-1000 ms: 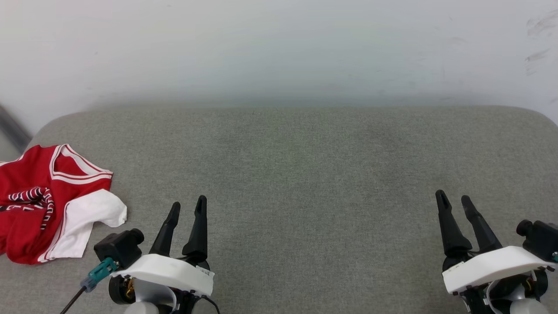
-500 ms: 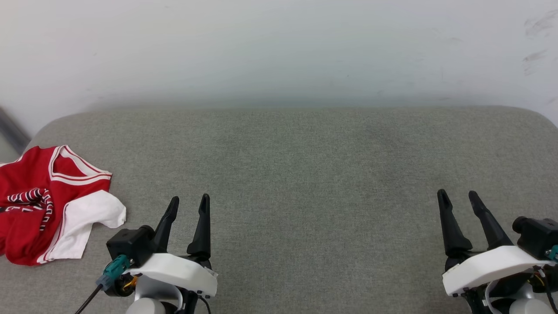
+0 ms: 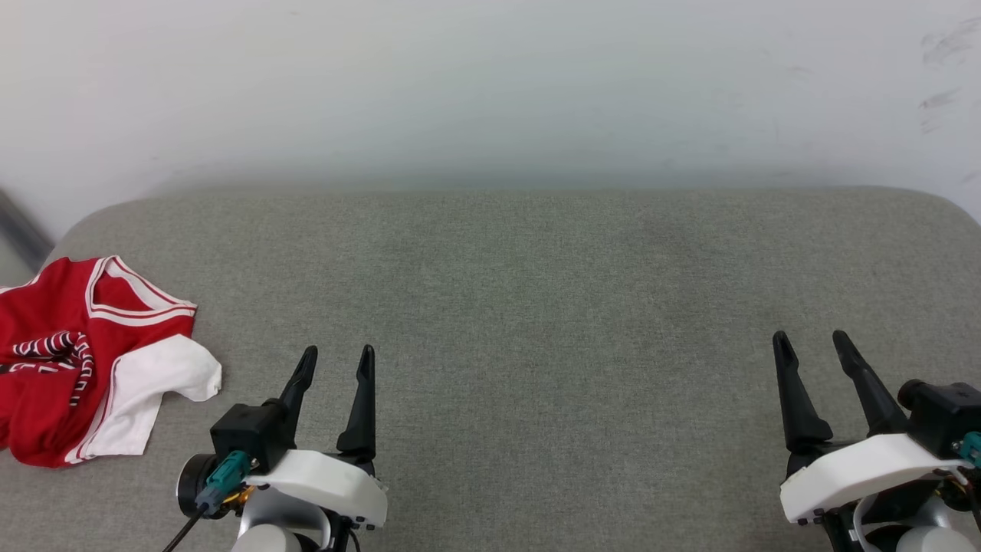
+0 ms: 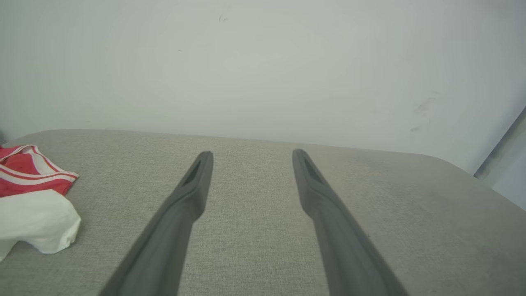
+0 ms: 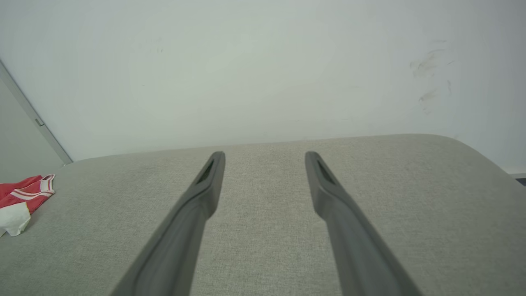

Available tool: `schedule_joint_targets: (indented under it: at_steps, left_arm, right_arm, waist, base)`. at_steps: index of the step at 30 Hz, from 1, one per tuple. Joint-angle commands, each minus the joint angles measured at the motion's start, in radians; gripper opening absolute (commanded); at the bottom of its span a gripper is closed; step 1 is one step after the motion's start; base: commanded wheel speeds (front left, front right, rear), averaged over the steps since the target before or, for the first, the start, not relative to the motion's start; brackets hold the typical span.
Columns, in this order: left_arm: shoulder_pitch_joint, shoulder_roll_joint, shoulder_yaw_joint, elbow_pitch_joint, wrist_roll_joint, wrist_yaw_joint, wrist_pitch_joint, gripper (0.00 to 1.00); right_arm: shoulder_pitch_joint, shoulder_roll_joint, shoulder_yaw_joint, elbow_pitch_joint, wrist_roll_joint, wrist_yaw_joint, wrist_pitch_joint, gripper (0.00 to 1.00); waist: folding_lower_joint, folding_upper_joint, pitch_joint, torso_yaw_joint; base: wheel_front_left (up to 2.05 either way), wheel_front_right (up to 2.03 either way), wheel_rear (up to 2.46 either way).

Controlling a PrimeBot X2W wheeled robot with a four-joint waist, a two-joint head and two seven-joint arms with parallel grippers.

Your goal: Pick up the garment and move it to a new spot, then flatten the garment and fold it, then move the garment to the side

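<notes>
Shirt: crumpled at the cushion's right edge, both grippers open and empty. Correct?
Not quite. The head view shows the shirt crumpled at the cushion's left edge, not the right. The rest holds: the left gripper and right gripper are both open and empty.

Room ahead
We see bare cushion (image 3: pixel 536 307) from centre to right; the shirt (image 3: pixel 92 360) lies heaped at its left edge, the wall (image 3: pixel 490 92) behind.
</notes>
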Motion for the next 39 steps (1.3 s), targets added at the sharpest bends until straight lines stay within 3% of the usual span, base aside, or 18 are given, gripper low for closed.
schedule_joint_targets:
  at_steps: [1, 28, 39]
  left_arm:
    - [-0.015, 0.007, -0.002, 0.002, 0.025, 0.004, -0.01, 1.0]
    - [-0.033, -0.006, -0.012, 0.088, 0.15, 0.012, -0.058, 1.0]
    - [-0.04, -0.009, -0.011, 0.111, 0.124, 0.017, -0.059, 1.0]
  right_arm:
    - [0.006, 0.002, 0.0, -0.012, -0.022, 0.0, 0.002, 1.0]
    - [-0.007, 0.003, -0.016, 0.0, -0.14, 0.0, -0.026, 1.0]
    - [-0.013, 0.003, -0.031, 0.019, -0.125, 0.0, -0.031, 1.0]
  waist:
    - [0.0, 0.0, 0.0, 0.0]
    - [0.0, 0.0, -0.009, 0.002]
    - [0.0, 0.0, -0.008, 0.01]
  base:
    - [0.0, 0.0, 0.0]
    - [0.0, 0.0, 0.0]
    - [0.0, 0.0, 0.0]
